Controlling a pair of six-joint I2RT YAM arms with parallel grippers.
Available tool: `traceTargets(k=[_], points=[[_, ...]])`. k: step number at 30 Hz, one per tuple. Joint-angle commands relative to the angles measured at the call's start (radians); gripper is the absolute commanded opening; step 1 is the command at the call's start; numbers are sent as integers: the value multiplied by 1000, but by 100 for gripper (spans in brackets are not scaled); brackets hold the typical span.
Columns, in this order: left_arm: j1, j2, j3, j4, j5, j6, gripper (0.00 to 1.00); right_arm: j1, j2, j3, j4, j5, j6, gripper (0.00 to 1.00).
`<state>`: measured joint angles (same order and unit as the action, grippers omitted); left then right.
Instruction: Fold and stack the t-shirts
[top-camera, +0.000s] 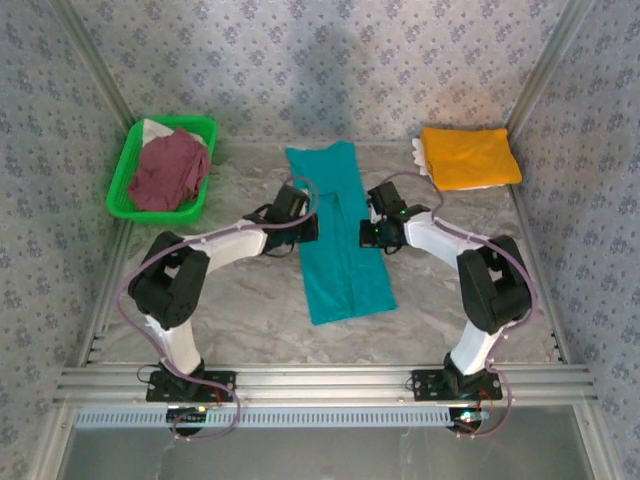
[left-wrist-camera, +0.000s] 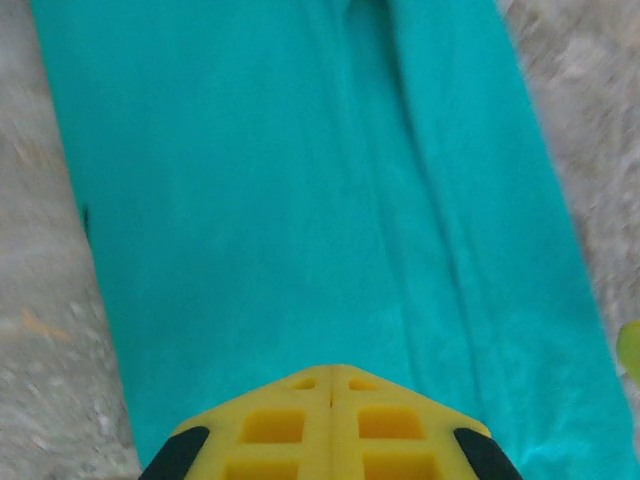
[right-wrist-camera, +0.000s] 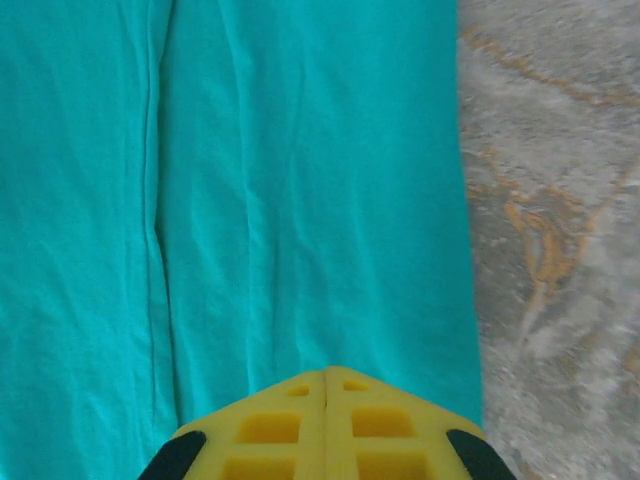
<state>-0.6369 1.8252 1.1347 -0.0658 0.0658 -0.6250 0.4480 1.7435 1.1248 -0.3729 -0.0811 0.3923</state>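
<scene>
1 maroon t-shirt (top-camera: 170, 170) fills green basket (top-camera: 122, 178); left pincer (left-wrist-camera: 332, 383) and right pincer (right-wrist-camera: 326, 385) sit closed.

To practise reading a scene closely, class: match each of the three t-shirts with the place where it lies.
Column one:
1. teal t-shirt
2. orange-yellow t-shirt
3. maroon t-shirt

Column two:
A. bunched in the green basket at the far left
B. folded at the far right corner
C. laid out as a long strip in the middle of the table

Pairs: 1-C, 2-B, 3-A.
</scene>
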Motion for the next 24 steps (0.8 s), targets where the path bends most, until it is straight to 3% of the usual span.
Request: traceTargets(k=[1,20,24], points=[[21,45,1,51,-21,-64,0,7,74,53,-16,13,-23,2],[164,274,225,-115,-80,72,0,32,373,256,-1,-64,144,4],[177,260,253,-142,-66,85,0,32,366,284,-23,-55,176,13]])
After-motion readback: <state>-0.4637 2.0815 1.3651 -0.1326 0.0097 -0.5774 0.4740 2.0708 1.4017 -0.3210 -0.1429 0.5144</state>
